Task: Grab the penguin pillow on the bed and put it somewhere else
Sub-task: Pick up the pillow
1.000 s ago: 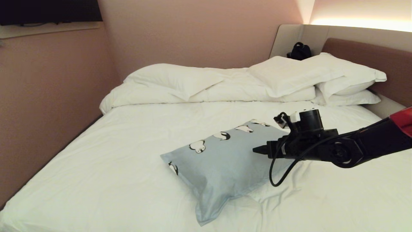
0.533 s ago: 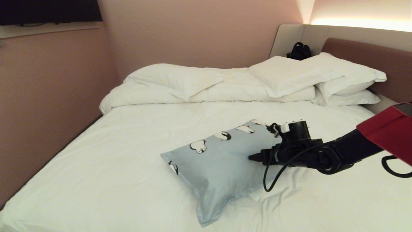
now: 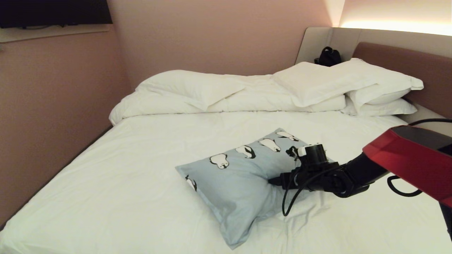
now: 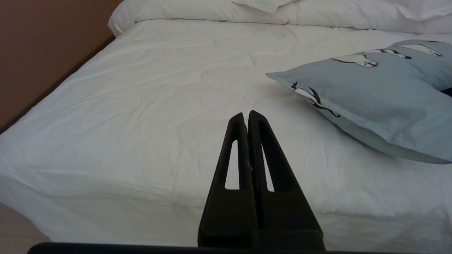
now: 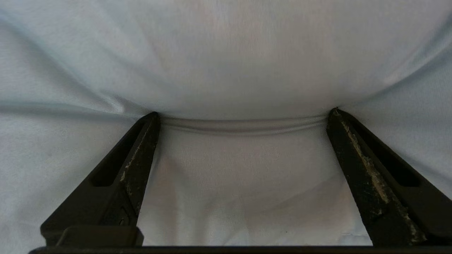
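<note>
Right gripper [image 3: 273,181], jaws spread wide, presses into the light blue-grey penguin pillow [image 3: 233,176]: grasp step, closing comes next.

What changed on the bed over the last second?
The right claw came down and pushed its open fingers into the penguin pillow, denting it; nothing gripped yet. The left claw stayed shut near the bed edge; the white pillows are unmoved.

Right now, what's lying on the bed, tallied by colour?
Light blue-grey: 1, the penguin pillow, with the open right gripper pressed into it.
White: 4 plain pillows, plus 1 duvet.
Black: none; the bag by the headboard is off the bed.
Total: 6
</note>
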